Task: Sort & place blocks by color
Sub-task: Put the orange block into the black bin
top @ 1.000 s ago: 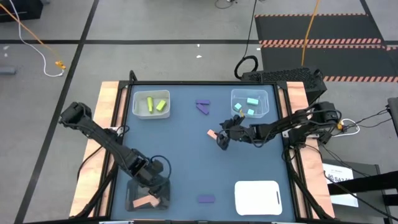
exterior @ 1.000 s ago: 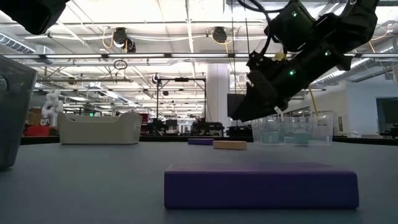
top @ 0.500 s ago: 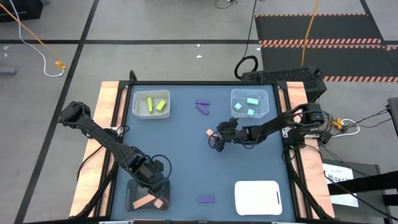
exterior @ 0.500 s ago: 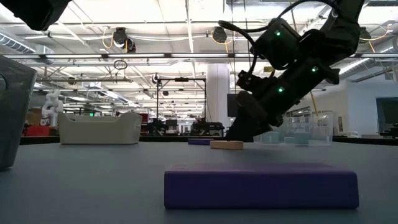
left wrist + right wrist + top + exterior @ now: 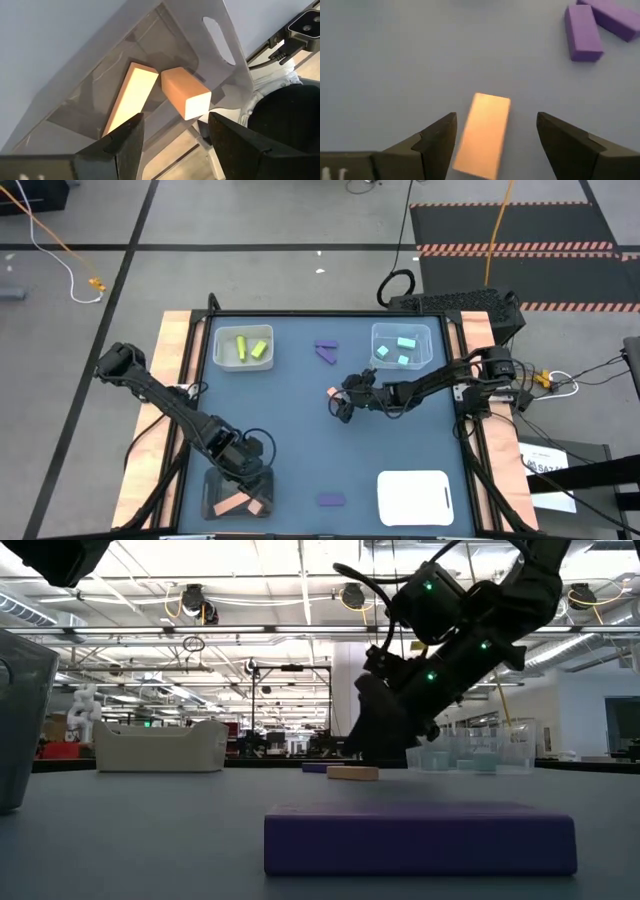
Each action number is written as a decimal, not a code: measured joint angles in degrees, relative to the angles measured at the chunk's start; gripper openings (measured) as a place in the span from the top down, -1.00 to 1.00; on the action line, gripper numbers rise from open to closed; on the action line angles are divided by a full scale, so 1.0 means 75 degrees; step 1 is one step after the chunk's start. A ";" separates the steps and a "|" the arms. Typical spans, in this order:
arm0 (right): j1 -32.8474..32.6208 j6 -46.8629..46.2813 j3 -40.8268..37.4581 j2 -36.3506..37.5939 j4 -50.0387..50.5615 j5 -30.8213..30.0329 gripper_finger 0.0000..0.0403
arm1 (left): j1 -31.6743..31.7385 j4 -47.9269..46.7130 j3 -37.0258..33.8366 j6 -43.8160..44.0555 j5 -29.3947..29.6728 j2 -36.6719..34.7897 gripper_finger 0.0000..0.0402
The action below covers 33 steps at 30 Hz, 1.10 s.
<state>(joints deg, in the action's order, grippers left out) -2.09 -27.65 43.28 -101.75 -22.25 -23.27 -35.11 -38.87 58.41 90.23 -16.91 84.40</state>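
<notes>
Right claw [image 5: 495,145] hangs wide open and empty, straddling the orange block [image 5: 483,134] lying flat on the desk [image 5: 290,430] near the purple pair [image 5: 325,351]. Risk: an off-centre closure could skid or twist the block away. Left claw [image 5: 172,142], open and empty, hovers over the dark tray [image 5: 200,45] with two orange blocks [image 5: 185,92]. The clear tub [image 5: 402,346] beyond holds teal pieces.

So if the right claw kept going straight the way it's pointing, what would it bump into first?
Most likely the orange block: it lies flat on the table right ahead, between the open fingers of the right claw. How far off it is I can't judge.
</notes>
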 joint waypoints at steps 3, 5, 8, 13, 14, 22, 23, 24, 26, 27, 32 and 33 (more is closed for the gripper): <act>0.0000 -0.0076 0.0064 0.0003 0.0004 0.0238 -0.41 | 0.0000 0.0012 0.0000 0.0036 0.0000 0.0000 -0.09; -0.0003 -0.0252 0.0064 0.0003 0.0051 0.0340 -0.48 | 0.0000 0.0025 0.0000 0.0073 0.0000 -0.0008 -0.09; -0.0003 -0.0266 0.0064 0.0003 0.0331 0.0102 -0.55 | -0.0035 0.0260 0.0000 0.0096 0.0000 -0.0110 -0.10; -0.0006 -0.0228 0.0064 0.0003 0.0497 -0.0258 -0.59 | -0.0038 0.1019 0.0000 0.0127 0.0172 -0.0395 -0.08; -0.0025 -0.0225 0.0064 0.0003 0.0496 -0.0266 -0.59 | -0.0029 0.1167 0.0000 0.0129 0.0267 -0.0461 -0.08; -0.0234 -0.0222 0.0064 0.0001 0.0407 -0.0285 -0.59 | 0.0046 0.1821 0.0000 -0.0241 0.1460 -0.0963 -0.07; -0.0242 -0.0222 0.0064 -0.0039 0.0376 -0.0288 -0.59 | 0.0082 0.1917 0.0000 -0.0337 0.1641 -0.1000 -0.07; -0.0242 -0.0222 0.0064 -0.0117 0.0293 -0.0288 -0.59 | 0.0126 0.1993 0.0002 -0.0463 0.1814 -0.1031 -0.07; -0.0239 -0.0219 0.0064 -0.0318 0.0142 -0.0283 -0.59 | 0.0212 0.2219 0.0002 -0.0784 0.2124 -0.1066 -0.06; -0.0239 -0.0220 0.0064 -0.0469 -0.0004 -0.0263 -0.59 | 0.0279 0.2397 0.0001 -0.0990 0.2249 -0.1070 -0.06; -0.0250 -0.0161 0.0068 -0.0954 -0.0515 -0.0506 -0.58 | 0.0674 0.3082 0.0003 -0.2032 0.2674 -0.1070 -0.06; -0.0251 -0.0155 0.0073 -0.0979 -0.0522 -0.0573 -0.56 | 0.0763 0.3168 0.0003 -0.2286 0.2827 -0.1070 -0.06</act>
<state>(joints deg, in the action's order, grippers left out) -3.97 -28.81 43.83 -109.10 -26.17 -27.57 -29.39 -15.11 58.43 73.09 4.30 76.38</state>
